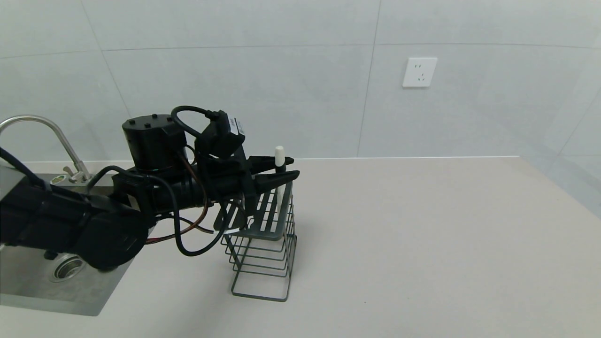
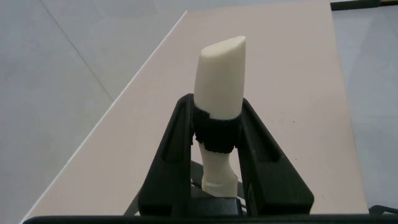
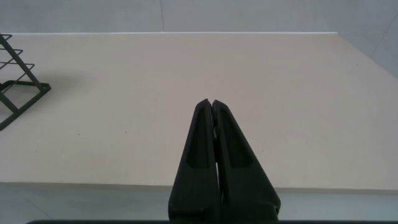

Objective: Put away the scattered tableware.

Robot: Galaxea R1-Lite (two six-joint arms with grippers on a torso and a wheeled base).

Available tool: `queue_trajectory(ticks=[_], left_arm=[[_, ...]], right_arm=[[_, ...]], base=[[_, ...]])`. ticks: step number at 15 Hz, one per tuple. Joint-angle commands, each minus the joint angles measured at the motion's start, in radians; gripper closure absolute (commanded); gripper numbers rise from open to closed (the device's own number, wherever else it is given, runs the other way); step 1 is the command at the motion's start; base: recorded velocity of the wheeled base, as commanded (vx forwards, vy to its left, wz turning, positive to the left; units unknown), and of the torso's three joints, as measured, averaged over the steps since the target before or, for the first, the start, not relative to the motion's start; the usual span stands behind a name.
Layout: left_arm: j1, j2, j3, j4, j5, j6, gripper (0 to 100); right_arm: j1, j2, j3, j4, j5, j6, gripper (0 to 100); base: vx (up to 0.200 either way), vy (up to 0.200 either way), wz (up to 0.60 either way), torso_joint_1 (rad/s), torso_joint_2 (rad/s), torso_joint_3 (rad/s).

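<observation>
left gripper pinches a white handle, standing straight up | the handle's low end goes down into the top of the wire rack | rack stands on the counter by the sink | right gripper pressed together over the counter, away from the rack

The lower end of the white utensil (its kind unclear) is hidden behind the left hand and wire rack

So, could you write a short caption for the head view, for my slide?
Left gripper holds a white-handled utensil upright at the wire rack beside the sink.
</observation>
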Motion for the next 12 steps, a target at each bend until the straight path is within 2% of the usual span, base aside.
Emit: queue_trajectory(ticks=[1,12], left_arm=[[-0.001,0.016,0.010,-0.006,0.001,-0.002,100],[0.001,0.023,0.042,-0.014,0.018,-0.014,100]], right_arm=[[0.000,0.000,0.000,0.000,0.000,0.000,100],[0.000,0.000,0.000,0.000,0.000,0.000,100]], base=[[0.000,0.000,0.00,0.000,0.00,0.000],[0.000,0.000,0.00,0.000,0.00,0.000]])
